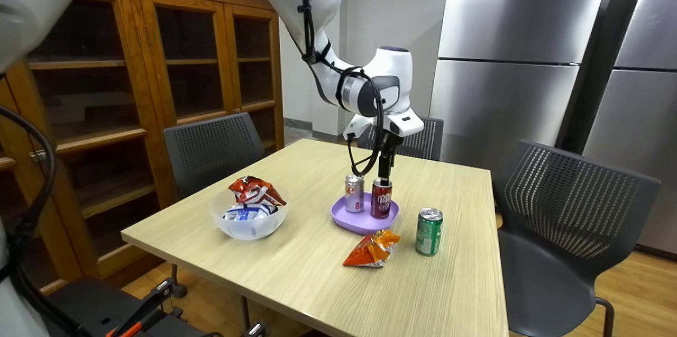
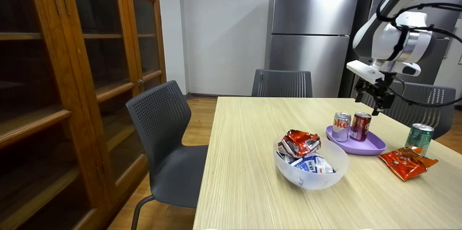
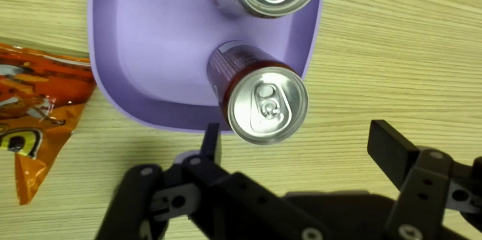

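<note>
One dark red, cylindrical metal soda can (image 3: 268, 106) stands upright on a light purple plastic tray (image 3: 158, 44) with rounded corners. Just above and beside its lid is the black two-fingered hand (image 3: 299, 145), its fingers spread wide; in the wrist view a narrow gap parts the can from the nearer finger. On the same tray, near the red can, stands a silver cylindrical metal Coke can (image 2: 341, 126). Just beside the tray lies a shiny orange-red foil snack bag (image 1: 372, 248), and near that stands a green cylindrical metal can (image 1: 429, 231). Across the tray from the green can sits a round, frosted plastic bowl (image 2: 312, 182) holding a red foil packet (image 2: 300, 143) atop a blue-and-white packet (image 2: 314, 164). These all rest on the pale wood-grain tabletop (image 1: 449, 294). Dark grey chairs (image 1: 555, 236) with perforated backs stand around it, steel refrigerators (image 1: 508, 104) beyond.
</note>
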Motion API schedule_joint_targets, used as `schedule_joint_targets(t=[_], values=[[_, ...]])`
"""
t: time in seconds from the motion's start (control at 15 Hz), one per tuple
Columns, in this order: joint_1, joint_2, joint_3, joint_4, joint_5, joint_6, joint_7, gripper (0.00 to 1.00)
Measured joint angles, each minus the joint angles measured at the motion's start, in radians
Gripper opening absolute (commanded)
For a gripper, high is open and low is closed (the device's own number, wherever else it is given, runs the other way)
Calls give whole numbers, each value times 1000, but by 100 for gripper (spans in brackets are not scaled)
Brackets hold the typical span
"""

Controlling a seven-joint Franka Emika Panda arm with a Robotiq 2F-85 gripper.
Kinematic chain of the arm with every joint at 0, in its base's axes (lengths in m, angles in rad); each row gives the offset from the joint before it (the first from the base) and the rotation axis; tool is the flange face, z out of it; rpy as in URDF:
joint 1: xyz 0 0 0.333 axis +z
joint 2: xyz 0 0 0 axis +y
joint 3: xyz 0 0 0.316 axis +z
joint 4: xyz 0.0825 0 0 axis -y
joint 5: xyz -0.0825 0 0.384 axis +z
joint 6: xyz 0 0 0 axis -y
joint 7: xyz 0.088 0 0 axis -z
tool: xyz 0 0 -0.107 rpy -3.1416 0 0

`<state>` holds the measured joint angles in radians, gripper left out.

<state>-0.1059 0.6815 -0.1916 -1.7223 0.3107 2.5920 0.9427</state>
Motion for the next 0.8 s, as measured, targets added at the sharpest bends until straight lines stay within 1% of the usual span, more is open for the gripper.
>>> schedule_joint_targets(t=[0.47, 0.8], values=[[-58, -104, -6, -88, 30, 35, -1, 100], [-93, -144, -26, -164, 37, 51, -1, 100]])
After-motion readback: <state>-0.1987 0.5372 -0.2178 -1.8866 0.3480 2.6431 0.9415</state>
